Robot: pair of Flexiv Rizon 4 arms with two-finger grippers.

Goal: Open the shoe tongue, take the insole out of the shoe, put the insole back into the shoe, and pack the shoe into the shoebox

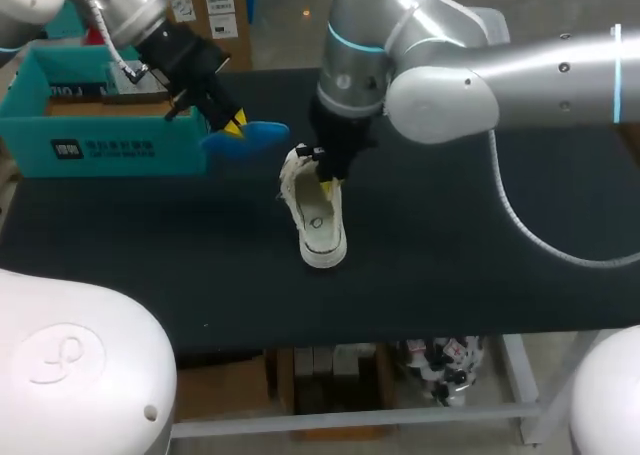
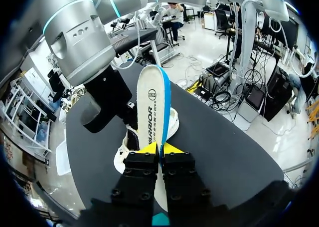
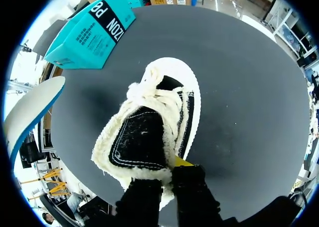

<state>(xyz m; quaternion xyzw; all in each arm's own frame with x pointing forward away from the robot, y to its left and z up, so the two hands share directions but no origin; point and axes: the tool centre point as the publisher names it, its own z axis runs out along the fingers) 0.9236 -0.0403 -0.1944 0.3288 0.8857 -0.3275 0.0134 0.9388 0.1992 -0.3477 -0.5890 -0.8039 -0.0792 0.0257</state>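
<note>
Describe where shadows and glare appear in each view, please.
Head view: the right arm shows bright highlights on its silver shell; the black table looks matte. Right wrist view: the shoe throws a shadow on the table toward the shoebox. Left wrist view: the insole is evenly lit, without glare.

A white shoe (image 1: 318,215) with black panels stands on its sole mid-table (image 1: 480,235), its tongue (image 3: 137,137) pulled open. The white, blue-edged insole (image 1: 245,137) hangs in the air beside the open teal shoebox (image 1: 95,145)
</note>
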